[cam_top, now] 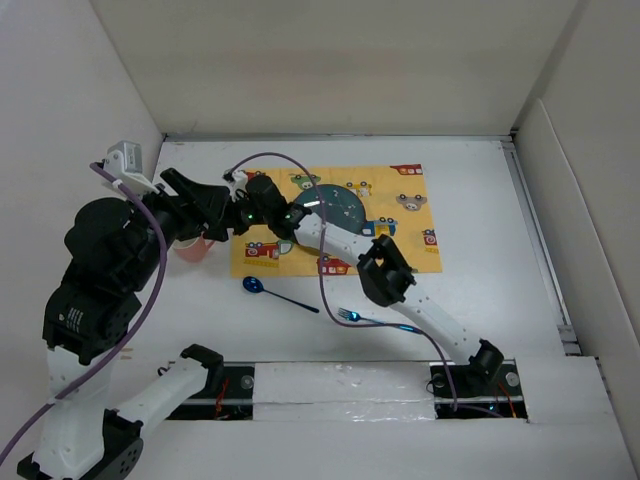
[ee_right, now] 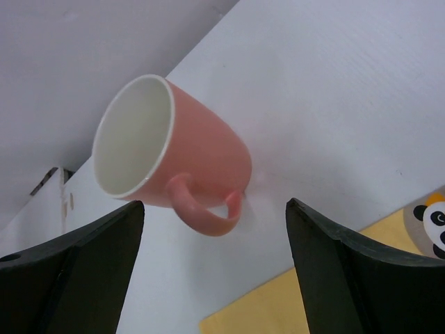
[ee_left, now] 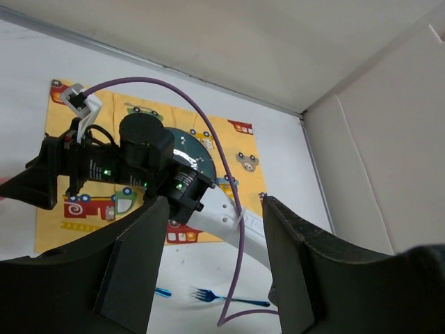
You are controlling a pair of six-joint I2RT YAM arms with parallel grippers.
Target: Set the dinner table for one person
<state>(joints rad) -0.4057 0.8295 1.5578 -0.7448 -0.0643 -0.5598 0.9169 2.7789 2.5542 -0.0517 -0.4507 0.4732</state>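
The white dinner table (cam_top: 480,200) carries a yellow placemat (cam_top: 405,235) with a dark teal plate (cam_top: 338,207) on it. A pink mug (cam_top: 190,249) stands on the table left of the mat. In the right wrist view the mug (ee_right: 181,160) sits just ahead of my open, empty right gripper (ee_right: 215,278), handle towards the jaws. In the top view the right gripper (cam_top: 215,222) reaches left across the mat. My left gripper (cam_top: 178,198) hovers above the mug area, open and empty (ee_left: 215,264). A blue fork (cam_top: 375,320) and a blue spoon (cam_top: 270,290) lie in front of the mat.
White walls close in the table at the back and both sides. The right arm's elbow (cam_top: 385,270) hangs over the mat's front edge. The left wrist view shows the mat (ee_left: 240,149), the plate (ee_left: 193,149), the fork (ee_left: 226,299) and a purple cable (ee_left: 229,209).
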